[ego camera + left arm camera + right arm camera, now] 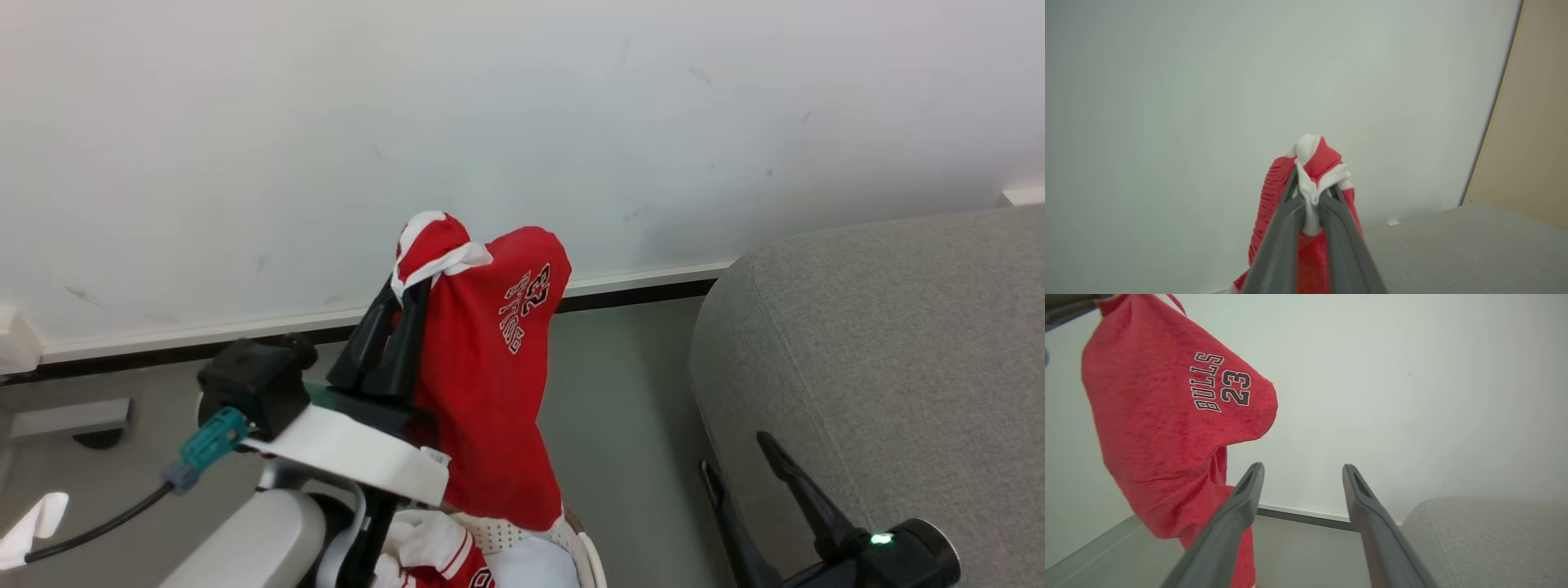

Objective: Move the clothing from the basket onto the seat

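Left gripper (1312,183) fingers, long and dark, are closed almost fully on a bunched fold of a red garment (490,392). White trim is pinched between the tips and puffs out above them. Below the grip the garment hangs free as a loose drape. Its hem ends just above the basket (591,557), which sits directly under this hand. More clothing (441,563), red with white stripes, lies in the basket.

Right gripper (1303,468) stands fully open and holds nothing. The hanging garment is to its left, clear of its fingers. The seat (882,343) lies to the right of them.

Step in hand, as judged: one garment is lifted and its transfer to the seat is not yet made. The next move calls for bringing the right hand to the hanging garment and closing its fingers on the cloth. Keep the left jaws closed until the right hand has hold, then open them.

Materials:
- Garment: thin, soft knit with a mottled red face, black-and-white lettering and the number 23. It is likely to swing.
- Basket: rigid white plastic with small round perforations.
- Seat: coarse light-grey woven upholstery, rounded at the edges, which makes a broad target.
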Motion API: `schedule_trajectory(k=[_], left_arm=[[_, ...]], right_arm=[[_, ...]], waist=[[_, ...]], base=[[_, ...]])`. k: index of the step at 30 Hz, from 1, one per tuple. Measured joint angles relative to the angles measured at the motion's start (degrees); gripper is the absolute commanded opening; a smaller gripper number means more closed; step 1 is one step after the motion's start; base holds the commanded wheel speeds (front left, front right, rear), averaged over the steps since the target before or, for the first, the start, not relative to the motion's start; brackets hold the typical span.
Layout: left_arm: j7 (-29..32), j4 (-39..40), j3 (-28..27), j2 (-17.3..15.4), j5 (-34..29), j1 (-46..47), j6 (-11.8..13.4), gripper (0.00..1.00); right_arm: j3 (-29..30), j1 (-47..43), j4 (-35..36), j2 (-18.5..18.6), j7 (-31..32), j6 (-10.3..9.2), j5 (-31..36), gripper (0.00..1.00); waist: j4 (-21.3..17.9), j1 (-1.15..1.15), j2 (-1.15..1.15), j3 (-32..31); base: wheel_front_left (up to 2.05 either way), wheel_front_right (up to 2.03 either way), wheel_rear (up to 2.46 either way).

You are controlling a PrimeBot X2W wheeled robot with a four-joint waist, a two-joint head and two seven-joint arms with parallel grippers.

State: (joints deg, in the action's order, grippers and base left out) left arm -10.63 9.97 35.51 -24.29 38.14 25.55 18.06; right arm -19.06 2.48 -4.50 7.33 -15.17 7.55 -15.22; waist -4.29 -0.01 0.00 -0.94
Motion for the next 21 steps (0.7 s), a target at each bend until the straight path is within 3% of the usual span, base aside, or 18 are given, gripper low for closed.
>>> schedule_trajectory(k=[11,21], left_arm=[[0.52,-0.07,1.71,2.63,-1.04,3.05,0.18,0.00],[0.81,-0.91,3.12,4.12,-1.88,4.56,0.83,0.00]], right_arm=[[-11.66,4.34,0.11,-0.01,0.00,0.00,1.66,1.00],[-18.70,9.91,-4.86,-4.00,0.00,0.00,3.24,1.00]], waist=[[-1.14,0.01,0.00,0.97],[-0.95,0.01,0.00,1.16]], base=[[0.00,0.00,0.00],[0.00,0.00,0.00]])
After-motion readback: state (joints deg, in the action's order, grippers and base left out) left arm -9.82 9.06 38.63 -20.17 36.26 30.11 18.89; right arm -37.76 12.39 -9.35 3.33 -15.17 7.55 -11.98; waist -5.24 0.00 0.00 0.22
